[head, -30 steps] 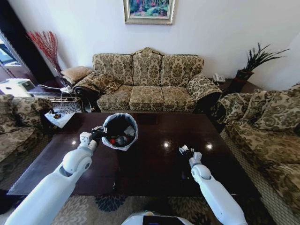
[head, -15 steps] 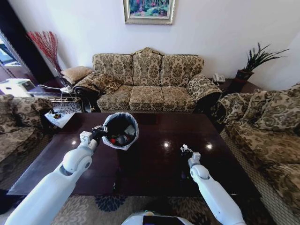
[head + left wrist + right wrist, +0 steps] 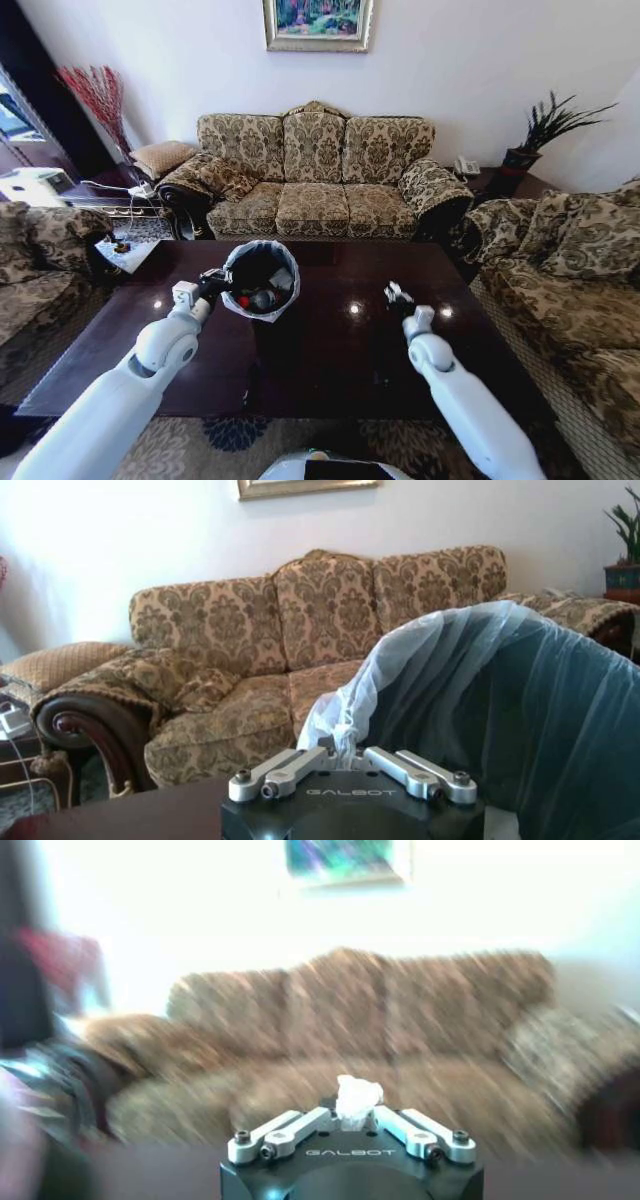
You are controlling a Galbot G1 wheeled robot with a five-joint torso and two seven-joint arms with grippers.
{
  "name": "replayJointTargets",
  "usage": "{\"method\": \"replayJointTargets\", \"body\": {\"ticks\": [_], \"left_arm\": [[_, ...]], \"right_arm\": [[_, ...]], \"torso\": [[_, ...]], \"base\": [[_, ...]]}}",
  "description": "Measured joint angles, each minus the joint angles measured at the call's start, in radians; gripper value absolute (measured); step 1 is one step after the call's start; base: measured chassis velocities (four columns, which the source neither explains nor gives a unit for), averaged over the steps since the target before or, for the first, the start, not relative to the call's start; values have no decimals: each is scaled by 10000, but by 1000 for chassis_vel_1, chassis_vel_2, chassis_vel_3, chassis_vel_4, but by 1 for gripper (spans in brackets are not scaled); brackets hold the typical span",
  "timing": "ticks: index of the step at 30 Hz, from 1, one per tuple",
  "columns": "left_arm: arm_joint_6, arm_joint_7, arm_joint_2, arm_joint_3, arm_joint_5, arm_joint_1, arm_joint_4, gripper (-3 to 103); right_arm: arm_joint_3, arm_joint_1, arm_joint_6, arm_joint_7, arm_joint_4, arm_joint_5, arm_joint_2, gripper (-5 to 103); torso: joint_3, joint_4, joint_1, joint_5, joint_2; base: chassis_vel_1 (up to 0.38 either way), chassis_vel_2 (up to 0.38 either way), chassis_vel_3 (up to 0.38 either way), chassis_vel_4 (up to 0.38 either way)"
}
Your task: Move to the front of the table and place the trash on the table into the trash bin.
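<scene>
Raised since a second ago, the right tool (image 3: 396, 297) now hangs above the dark counter (image 3: 330, 350), toward its right side, its fingers pinched on a crumpled white paper wad (image 3: 357, 1099). At the far left part of the counter, the left tool (image 3: 212, 283) grips the bag-lined rim of the tilted trash bin (image 3: 258, 280), whose mouth shows a red-capped bottle (image 3: 250, 299) and other litter inside.
</scene>
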Motion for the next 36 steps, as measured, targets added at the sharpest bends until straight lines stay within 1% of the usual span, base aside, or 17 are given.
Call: {"method": "replayJointTargets", "body": {"ticks": [1, 3, 5, 7, 8, 10, 12, 13, 15, 16, 17, 19, 20, 21, 24, 30, 36], "left_arm": [[11, 18, 41, 39, -5, -23, -14, 0], [18, 29, 54, 63, -6, -38, -15, 0], [53, 139, 123, 178, -30, -143, 22, 0], [157, 234, 209, 297, -129, -315, 150, 0], [157, 234, 209, 297, -129, -315, 150, 0], [312, 252, 335, 458, -410, -592, 255, 0], [483, 265, 509, 645, -773, -945, 282, 0], [483, 265, 509, 645, -773, -945, 282, 0], [555, 358, 679, 767, -970, -1296, 309, 0], [555, 358, 679, 767, -970, -1296, 309, 0], [569, 422, 750, 815, -1023, -1464, 344, 0], [583, 478, 794, 855, -1076, -1603, 405, 0], [583, 478, 794, 855, -1076, -1603, 405, 0], [583, 495, 802, 854, -1092, -1655, 471, 0], [579, 551, 799, 782, -1098, -1642, 550, 0], [534, 590, 782, 692, -1094, -1557, 555, 0], [508, 598, 795, 623, -1124, -1630, 536, 0]], "right_arm": [[-156, 407, -189, -52, 812, 589, -575, 0], [-200, 581, -254, -144, 1090, 824, -814, 0], [-564, 1516, -470, -786, 1981, 1889, -1779, 0], [-1017, 2399, -583, -1197, 2370, 2631, -2196, 0], [-1017, 2399, -583, -1197, 2370, 2631, -2196, 0], [-1548, 3351, -867, -1622, 2551, 3390, -2326, 0], [-2553, 4497, -1040, -1742, 2444, 3928, -2144, 0], [-2553, 4497, -1040, -1742, 2444, 3928, -2144, 0], [-3928, 6087, -1072, -1660, 2016, 4243, -1618, 0], [-3928, 6087, -1072, -1660, 2016, 4243, -1618, 0], [-4608, 6780, -1074, -1615, 1785, 4280, -1195, 0], [-5372, 7332, -1075, -1548, 1527, 4253, -603, 0], [-5372, 7332, -1075, -1548, 1527, 4253, -603, 0], [-5960, 7611, -1099, -1408, 1309, 4156, -134, 0], [-6899, 7735, -1226, -1251, 954, 3791, 477, 0], [-7186, 7509, -1819, -1118, 569, 3105, 812, -3], [-7174, 7514, -1899, -807, 247, 3013, 999, 7]], "torso": [[0, 5, 1, 2, 0], [0, 4, 0, 0, 0], [0, -2, 0, 2, 0], [0, -4, 0, 1, 1], [0, -4, 0, 1, 1], [0, -2, 0, 2, 1], [1, -6, 0, 0, 0], [1, -6, 0, 0, 0], [1, 1, 1, 2, 0], [1, 1, 1, 2, 0], [1, 2, 2, -1, 0], [2, 4, 3, 1, 0], [2, 4, 3, 1, 0], [2, 3, 3, -4, 0], [1, 3, 2, 0, 0], [1, -3, 2, 1, 0], [0, -2, 1, 3, 0]], "base": [[0, 0, 0, 0], [0, 0, 0, 0], [0, 0, 0, 0], [0, 0, 0, 0], [0, 0, 0, 0], [0, 0, 0, 0], [0, 0, 0, 0], [0, 0, 0, 0], [0, 0, 0, 0], [0, 0, 0, 0], [0, 0, 0, 0], [0, 0, 0, 0], [0, 0, 0, 0], [0, 0, 0, 0], [0, 0, 0, 0], [0, 0, 0, 0], [0, 0, 0, 0]]}}
